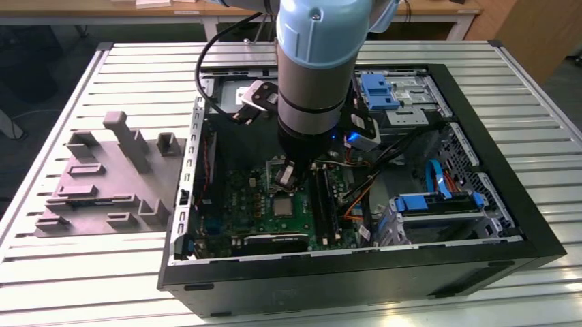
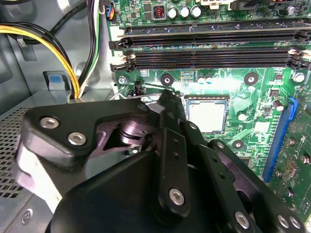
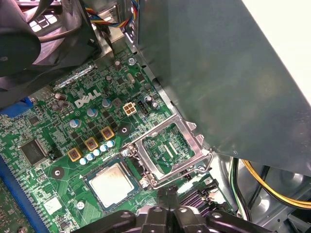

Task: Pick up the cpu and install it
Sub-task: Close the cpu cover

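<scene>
The cpu (image 3: pixel 114 183) lies flat in its motherboard socket (image 2: pixel 208 115), load frame (image 3: pixel 167 151) swung open. The gripper (image 3: pixel 167 194) hovers just beside it, fingers nearly closed and holding nothing. Judged from here, lifting straight clear matters most, to leave the seated chip undisturbed.

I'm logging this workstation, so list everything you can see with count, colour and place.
cpu: one, silvery, seated in the motherboard socket, load frame open beside it.
motherboard: one, green, floor of the case.
computer case: one, black, open, on the table.
moulded tray: one, grey, on the table at the exterior view's left of the case.
slatted table: one, silver.
drive brackets: blue, inside the case.
gripper: one, black, above the motherboard near the cpu.
</scene>
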You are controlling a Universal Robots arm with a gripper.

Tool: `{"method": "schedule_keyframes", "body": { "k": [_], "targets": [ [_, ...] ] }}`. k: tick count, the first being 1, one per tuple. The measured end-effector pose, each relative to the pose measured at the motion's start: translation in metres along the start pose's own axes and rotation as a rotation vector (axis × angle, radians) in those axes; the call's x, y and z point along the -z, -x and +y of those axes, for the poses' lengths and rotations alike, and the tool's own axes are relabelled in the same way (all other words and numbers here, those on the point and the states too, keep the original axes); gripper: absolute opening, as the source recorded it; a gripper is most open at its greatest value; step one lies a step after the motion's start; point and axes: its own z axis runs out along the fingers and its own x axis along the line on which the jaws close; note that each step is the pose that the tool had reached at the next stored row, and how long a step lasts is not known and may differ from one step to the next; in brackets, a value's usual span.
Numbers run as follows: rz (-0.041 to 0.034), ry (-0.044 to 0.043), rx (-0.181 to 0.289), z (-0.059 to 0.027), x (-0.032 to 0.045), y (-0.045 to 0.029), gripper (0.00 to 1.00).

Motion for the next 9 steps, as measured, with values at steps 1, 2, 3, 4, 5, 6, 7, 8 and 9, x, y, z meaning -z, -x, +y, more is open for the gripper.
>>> {"method": "schedule_keyframes", "body": {
  "k": [1, 2, 3, 4, 5, 6, 7, 8, 9],
  "targets": [
    [-0.0001, 0.0000, 0.000, 0.0000, -0.0001, 0.0000, 0.10],
    [0.0000, 0.0000, 0.000, 0.0000, 0.0000, 0.0000, 0.10],
    [0.0000, 0.0000, 0.000, 0.0000, -0.0001, 0.0000, 0.11],
    [0.0000, 0.0000, 0.000, 0.0000, -0.0001, 0.0000, 0.11],
    [0.0000, 0.0000, 0.000, 0.0000, -0.0001, 0.0000, 0.11],
    [0.0000, 0.0000, 0.000, 0.0000, -0.0001, 0.0000, 0.11],
    [0.0000, 0.0000, 0.000, 0.0000, -0.0001, 0.0000, 0.11],
    [0.0000, 0.0000, 0.000, 0.0000, -0.0001, 0.0000, 0.11],
    [-0.0001, 0.0000, 0.000, 0.0000, -0.0002, 0.0000, 0.11]
  ]
}}
